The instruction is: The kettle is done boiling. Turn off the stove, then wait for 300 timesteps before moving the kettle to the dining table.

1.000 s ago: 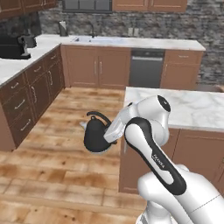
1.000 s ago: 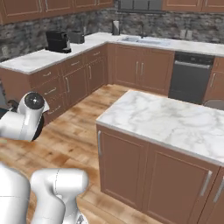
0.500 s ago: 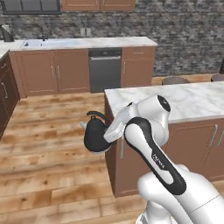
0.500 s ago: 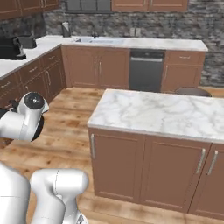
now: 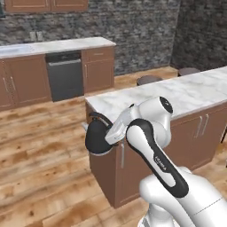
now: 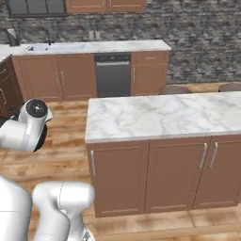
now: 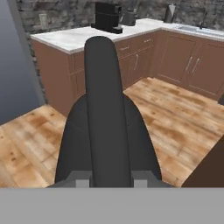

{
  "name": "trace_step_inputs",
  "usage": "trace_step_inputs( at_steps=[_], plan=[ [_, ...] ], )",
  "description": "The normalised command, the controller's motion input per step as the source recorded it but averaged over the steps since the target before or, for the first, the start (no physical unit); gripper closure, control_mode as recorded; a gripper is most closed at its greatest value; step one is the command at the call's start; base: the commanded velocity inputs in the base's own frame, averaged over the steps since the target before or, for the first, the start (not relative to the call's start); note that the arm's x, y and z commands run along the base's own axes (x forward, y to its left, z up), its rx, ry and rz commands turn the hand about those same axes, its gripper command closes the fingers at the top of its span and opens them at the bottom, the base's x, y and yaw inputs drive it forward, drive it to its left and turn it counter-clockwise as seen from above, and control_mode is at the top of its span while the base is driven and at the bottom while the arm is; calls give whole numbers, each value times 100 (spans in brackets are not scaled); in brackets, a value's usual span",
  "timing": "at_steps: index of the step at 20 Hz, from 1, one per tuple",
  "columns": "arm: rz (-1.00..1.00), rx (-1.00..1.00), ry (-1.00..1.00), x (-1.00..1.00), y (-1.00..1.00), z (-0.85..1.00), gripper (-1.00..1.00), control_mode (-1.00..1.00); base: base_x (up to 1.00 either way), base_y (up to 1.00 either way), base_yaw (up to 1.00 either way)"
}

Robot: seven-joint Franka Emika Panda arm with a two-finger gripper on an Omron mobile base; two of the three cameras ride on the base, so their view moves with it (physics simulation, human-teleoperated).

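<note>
One kettle (image 5: 96, 138) hangs from my tool (image 5: 107, 137), clamped on its arched handle (image 7: 105, 109), above the wooden floor (image 5: 35, 150) beside the marble surface (image 5: 177, 95).

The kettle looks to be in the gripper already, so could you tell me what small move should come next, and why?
Probably carry on toward the dining table and raise the kettle above its edge. The gripper is shut on the kettle's handle, and the kettle hangs over the wooden floor, beside the brown base and below the marble top.
</note>
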Motion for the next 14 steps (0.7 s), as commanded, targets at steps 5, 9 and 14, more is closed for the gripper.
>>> trace_step_inputs(
  at_steps=[5, 9, 14],
  plan=[
    [0, 0, 0, 0, 0, 0, 100, 100, 40, 69, -50],
    [0, 0, 0, 0, 0, 0, 100, 100, 39, 75, -47],
    [0, 0, 0, 0, 0, 0, 100, 100, 40, 77, -47]
  ],
)
